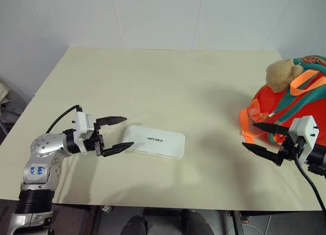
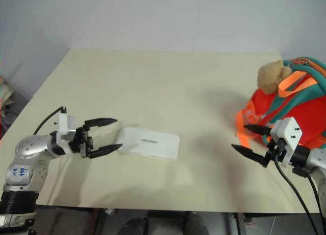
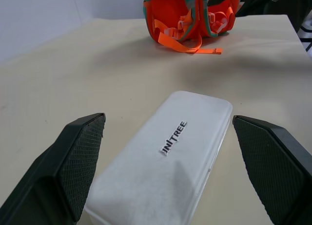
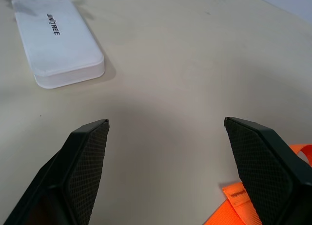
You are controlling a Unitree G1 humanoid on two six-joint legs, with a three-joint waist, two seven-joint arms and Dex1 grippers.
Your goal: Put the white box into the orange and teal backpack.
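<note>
The white box lies flat on the cream table, slightly left of centre, with dark lettering on its top. My left gripper is open at the box's left end, its fingers raised higher than the box, not touching it. The left wrist view has the box running away between its fingers. The orange and teal backpack sits at the table's right edge with a tan plush bear on top. My right gripper hangs open just in front of the backpack, its tips pointing left toward the box.
Loose orange straps trail from the backpack onto the table beside my right gripper. A wide bare stretch of table separates the box from the backpack. White walls stand behind the table's far edge.
</note>
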